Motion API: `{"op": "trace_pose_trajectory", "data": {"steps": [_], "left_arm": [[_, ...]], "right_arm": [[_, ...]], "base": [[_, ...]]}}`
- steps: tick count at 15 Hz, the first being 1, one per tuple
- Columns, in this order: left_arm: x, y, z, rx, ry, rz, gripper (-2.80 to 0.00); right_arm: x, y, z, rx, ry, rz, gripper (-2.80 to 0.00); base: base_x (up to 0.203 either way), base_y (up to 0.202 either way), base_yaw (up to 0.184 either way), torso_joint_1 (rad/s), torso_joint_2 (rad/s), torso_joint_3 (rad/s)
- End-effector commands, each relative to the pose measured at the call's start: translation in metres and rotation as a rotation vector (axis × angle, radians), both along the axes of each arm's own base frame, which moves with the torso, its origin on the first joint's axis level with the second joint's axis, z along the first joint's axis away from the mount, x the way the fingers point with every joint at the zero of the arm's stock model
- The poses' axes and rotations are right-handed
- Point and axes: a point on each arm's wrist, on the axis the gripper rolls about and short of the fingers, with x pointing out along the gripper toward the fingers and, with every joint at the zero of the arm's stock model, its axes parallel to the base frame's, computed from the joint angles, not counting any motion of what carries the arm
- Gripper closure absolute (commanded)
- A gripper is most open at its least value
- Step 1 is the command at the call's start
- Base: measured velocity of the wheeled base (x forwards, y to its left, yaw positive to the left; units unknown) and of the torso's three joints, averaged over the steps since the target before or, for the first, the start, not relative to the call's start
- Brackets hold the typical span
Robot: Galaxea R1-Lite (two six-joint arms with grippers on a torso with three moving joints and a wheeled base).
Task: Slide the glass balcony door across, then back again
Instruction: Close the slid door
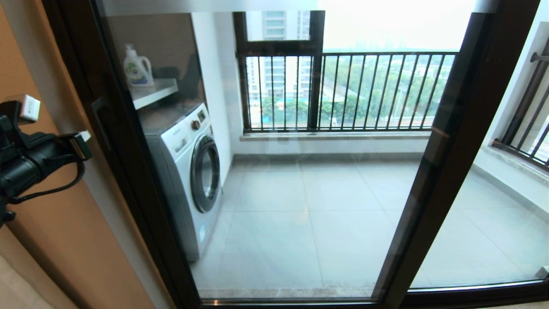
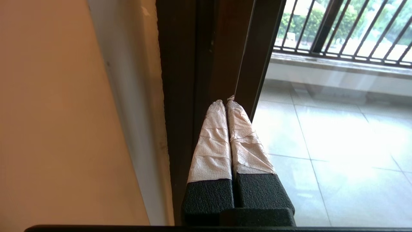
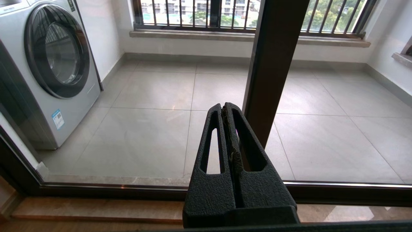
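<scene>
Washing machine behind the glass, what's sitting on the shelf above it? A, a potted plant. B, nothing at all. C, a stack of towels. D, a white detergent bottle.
D: in the head view a white detergent bottle with a green label stands on the white shelf just above the washing machine, seen through the glass balcony door.

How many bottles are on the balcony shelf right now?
1: a white detergent bottle stands on the white shelf above the washing machine, behind the glass balcony door. More may be hidden farther left.
</scene>
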Motion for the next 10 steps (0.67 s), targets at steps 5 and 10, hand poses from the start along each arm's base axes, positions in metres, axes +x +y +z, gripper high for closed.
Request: {"op": "trace_pose_trajectory", "data": {"steps": [5,10], "left_arm": [[0.033,0.016,-0.019,-0.001,0.030,0.009,0.00],[0.061,0.025,-0.030,0.004,0.034,0.015,0.00]], "right_arm": [[0.001,0.000,-0.003,0.000,0.013,0.001,0.00],[0.001,0.000,-0.003,0.000,0.013,0.001,0.00]], "base": [[0.000,0.000,0.000,0.000,0.00,0.000],[0.000,0.000,0.000,0.000,0.00,0.000]]}}
